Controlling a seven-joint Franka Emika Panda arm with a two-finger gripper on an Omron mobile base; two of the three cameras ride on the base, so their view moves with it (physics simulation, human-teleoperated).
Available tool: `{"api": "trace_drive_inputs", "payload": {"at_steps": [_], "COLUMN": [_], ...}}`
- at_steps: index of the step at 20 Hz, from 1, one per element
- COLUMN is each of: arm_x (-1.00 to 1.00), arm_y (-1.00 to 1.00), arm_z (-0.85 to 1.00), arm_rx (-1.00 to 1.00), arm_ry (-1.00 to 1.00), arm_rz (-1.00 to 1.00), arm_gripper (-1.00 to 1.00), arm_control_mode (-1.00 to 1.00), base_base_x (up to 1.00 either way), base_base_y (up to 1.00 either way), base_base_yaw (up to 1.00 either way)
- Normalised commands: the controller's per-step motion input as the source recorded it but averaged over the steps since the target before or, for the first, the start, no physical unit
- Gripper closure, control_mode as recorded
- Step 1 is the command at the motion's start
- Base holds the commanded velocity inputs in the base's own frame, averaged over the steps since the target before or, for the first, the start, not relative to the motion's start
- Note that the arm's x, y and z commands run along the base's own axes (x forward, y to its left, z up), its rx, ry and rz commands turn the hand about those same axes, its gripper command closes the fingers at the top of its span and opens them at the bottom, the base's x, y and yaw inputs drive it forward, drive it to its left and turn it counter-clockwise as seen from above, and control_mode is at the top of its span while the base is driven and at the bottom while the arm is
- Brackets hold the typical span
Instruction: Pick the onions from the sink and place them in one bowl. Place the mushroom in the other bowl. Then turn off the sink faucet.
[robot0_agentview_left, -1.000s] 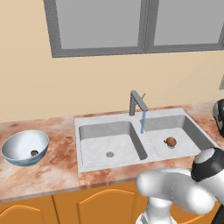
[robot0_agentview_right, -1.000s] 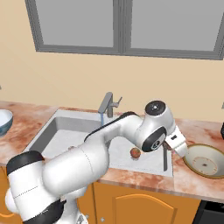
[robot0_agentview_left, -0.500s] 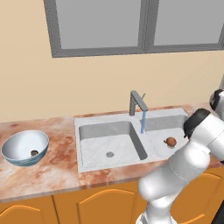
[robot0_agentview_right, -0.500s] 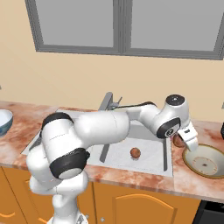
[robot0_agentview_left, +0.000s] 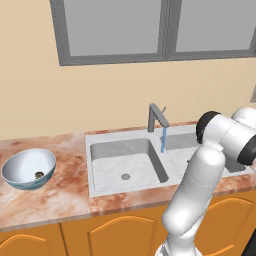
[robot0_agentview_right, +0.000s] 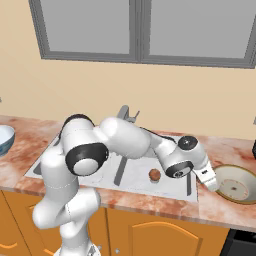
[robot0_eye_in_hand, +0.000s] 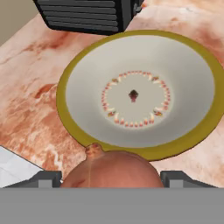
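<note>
My gripper (robot0_eye_in_hand: 109, 180) is shut on an onion (robot0_eye_in_hand: 109, 168), which sits between the two finger tips just short of the tan bowl's near rim. The tan bowl (robot0_eye_in_hand: 63, 87) lies below, with nothing in it. From the right base view the gripper (robot0_agentview_right: 209, 179) hangs at the left edge of that bowl (robot0_agentview_right: 235, 185). A second onion (robot0_agentview_right: 154, 174) rests in the sink (robot0_agentview_right: 137, 177). The mushroom (robot0_agentview_left: 39, 174) lies inside the blue bowl (robot0_agentview_left: 20, 167) on the left counter. Water runs from the sink faucet (robot0_agentview_left: 156, 117).
A dark slatted appliance (robot0_eye_in_hand: 87, 15) stands on the counter just behind the tan bowl. The arm's elbow (robot0_agentview_right: 85, 150) bulks over the sink's left basin. Marbled red-brown counter (robot0_agentview_left: 65, 195) stretches between the sink and the blue bowl.
The hand has stayed by the tan bowl and come lower. The arm's elbow has risen. The onion in the sink has not moved.
</note>
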Motion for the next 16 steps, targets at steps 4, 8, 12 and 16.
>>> {"api": "trace_drive_inputs", "payload": {"at_steps": [4, 8, 12, 16], "arm_x": [0.09, 0.12, 0.06, 0.0], "arm_y": [-0.64, -0.48, -0.4, -0.28], "arm_z": [-0.04, 0.25, 0.49, 0.62], "arm_rx": [0.18, 0.19, 0.17, 0.17], "arm_ry": [0.03, 0.01, 0.02, 0.01], "arm_rz": [-0.01, 0.0, 0.0, 0.0], "arm_gripper": [1.0, 1.0, 1.0, 1.0], "arm_control_mode": [-1.0, -1.0, -1.0, -1.0], "base_base_x": [0.0, 0.0, 0.0, 0.0], "base_base_y": [0.0, 0.0, 0.0, 0.0], "base_base_yaw": [0.0, 0.0, 0.0, 0.0]}}
